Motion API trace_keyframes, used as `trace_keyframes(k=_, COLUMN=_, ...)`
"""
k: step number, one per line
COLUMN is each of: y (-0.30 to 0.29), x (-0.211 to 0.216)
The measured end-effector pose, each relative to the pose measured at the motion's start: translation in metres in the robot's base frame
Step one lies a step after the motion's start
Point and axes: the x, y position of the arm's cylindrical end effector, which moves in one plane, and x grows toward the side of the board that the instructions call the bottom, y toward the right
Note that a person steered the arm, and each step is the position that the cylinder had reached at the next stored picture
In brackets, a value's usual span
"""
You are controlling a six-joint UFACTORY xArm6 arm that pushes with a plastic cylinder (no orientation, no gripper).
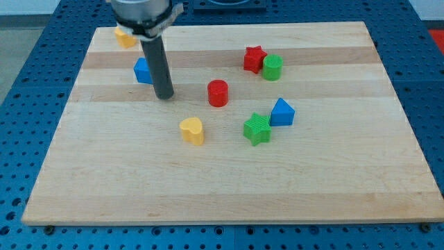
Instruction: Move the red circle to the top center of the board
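Observation:
The red circle (218,92), a short red cylinder, stands near the middle of the wooden board (229,180), a little above centre. My tip (165,96) touches the board to the view's left of the red circle, a short gap away and about level with it. A blue block (142,71) sits just up and left of the tip, partly hidden by the rod.
A red star (254,58) and a green cylinder (272,67) sit together up and right of the red circle. A yellow heart (192,130), a green star (257,128) and a blue triangle (282,112) lie below it. A yellow block (124,37) is at the top left.

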Motion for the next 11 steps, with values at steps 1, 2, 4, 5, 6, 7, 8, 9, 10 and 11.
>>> trace_keyframes(k=1, y=0.029, x=0.027)
trace_keyframes(k=2, y=0.066, x=0.03)
trace_keyframes(k=4, y=0.097, x=0.004)
trace_keyframes(k=5, y=0.102, x=-0.013)
trace_keyframes(k=6, y=0.109, x=-0.035)
trace_keyframes(k=7, y=0.109, x=-0.061)
trace_keyframes(k=8, y=0.109, x=-0.081)
trace_keyframes(k=9, y=0.109, x=-0.101)
trace_keyframes(k=10, y=0.109, x=-0.118)
trace_keyframes(k=11, y=0.109, x=-0.135)
